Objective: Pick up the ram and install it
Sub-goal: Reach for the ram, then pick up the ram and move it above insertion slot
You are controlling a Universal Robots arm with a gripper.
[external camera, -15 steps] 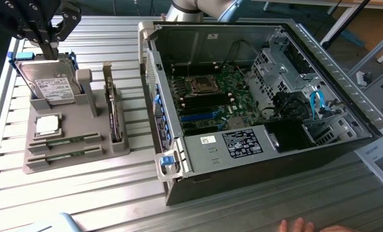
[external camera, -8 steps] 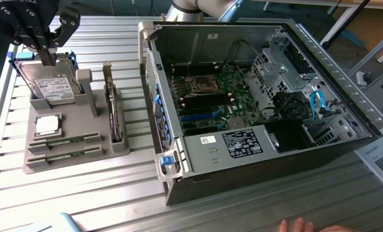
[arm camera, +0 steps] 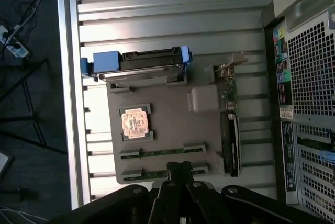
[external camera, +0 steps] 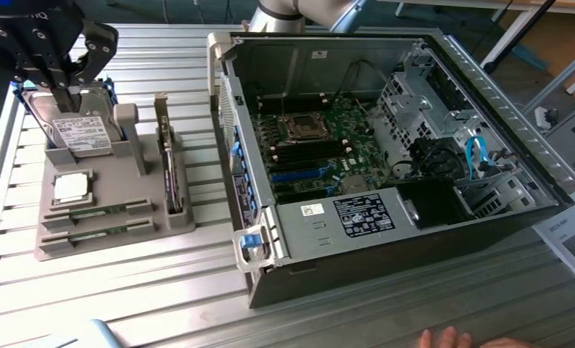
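Green edges mark the two sticks of memory, both standing on edge in their own grooves at the near end of a grey holder [external camera: 133, 194] on the slatted metal table [external camera: 122, 290]. One ram stick [external camera: 101, 212] sits in the groove just beside the square processor [external camera: 72, 187]. The second ram stick [external camera: 101, 231] lies parallel to it in the outermost groove, close to the holder's edge. Neither has been lifted.

At the holder's far end a silver labelled hard drive [external camera: 82, 130] stands tilted in a blue caddy [arm camera: 104, 59]. An expansion card [external camera: 171, 170] stands on its edge along the side of the holder that faces the computer.

The black jaws are pressed together and hold nothing. In the exterior view they hang over the hard drive end of the holder, well apart from both sticks. In the wrist view the closed fingertips [arm camera: 175, 169] line up just right of the middle of the second ram stick [arm camera: 152, 174], hiding that part of it, while the first stick [arm camera: 157, 152] shows along its whole length beside the processor [arm camera: 135, 123].

On the exterior view's right an open computer case [external camera: 519, 109] lies on its side on the table, just beside the holder. Its green motherboard [external camera: 341, 141] is exposed, with the processor socket [external camera: 304, 128] near the middle and a blue cable [external camera: 476, 156] by the drive bays. A person's hand [external camera: 452, 338] rests at the near edge of the table in front of the case.
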